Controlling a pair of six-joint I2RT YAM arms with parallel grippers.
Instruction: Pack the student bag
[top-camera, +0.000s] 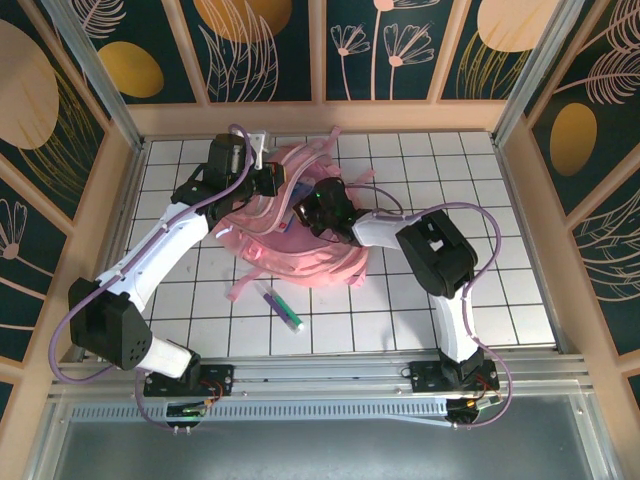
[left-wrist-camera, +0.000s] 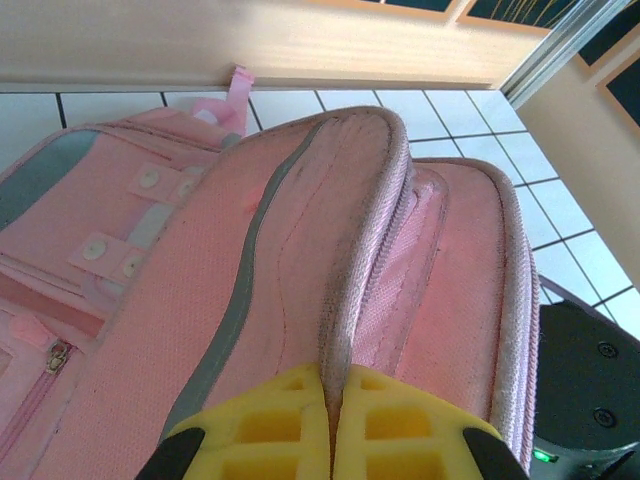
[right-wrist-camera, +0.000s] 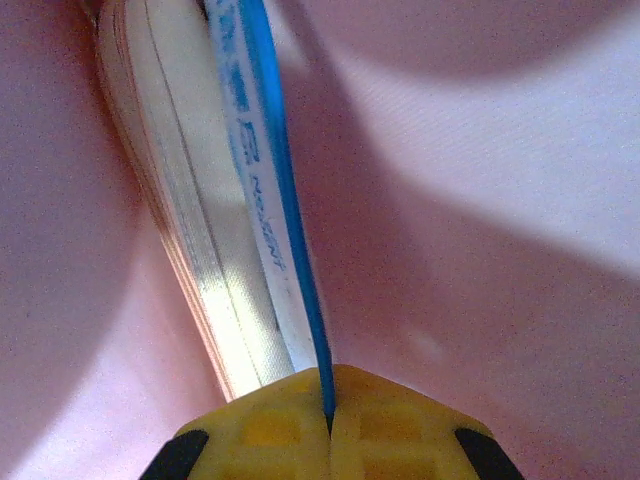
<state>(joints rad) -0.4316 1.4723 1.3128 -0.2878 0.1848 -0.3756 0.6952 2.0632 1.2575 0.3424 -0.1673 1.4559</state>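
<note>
student bag (top-camera: 300, 262) lies flat on the worktop (top-camera: 450, 290), mid-grid, its top end toward the far wall (top-camera: 320, 118). left hand (left-wrist-camera: 333, 425) is clamped on the bag's zip rim (left-wrist-camera: 345, 260) and holds the flap up, so the mouth is open. right hand (right-wrist-camera: 330, 415) is pinched shut on the edge of a thin blue-covered book (right-wrist-camera: 250, 230); pink fabric surrounds it on all sides in the right wrist view, so I judge hand and book are already inside the bag's mouth. the book's long axis runs straight away from the hand, deeper into the bag, with the page block beside the blue cover. that's the relation that matters: push along that axis, and the right hand is the one placed to do it. room: lining sits close on both sides of the book, so side clearance is tight and a snag on fabric is the main risk. the left hand needs to hold the rim or the flap drops on the right wrist. a pen (top-camera: 281, 306) lies on the worktop on the arm-base side of the bag, near a loose strap (top-camera: 240, 290), apart from both hands, not yet packed. open tiles lie right of the bag for pulling the right arm out.
</note>
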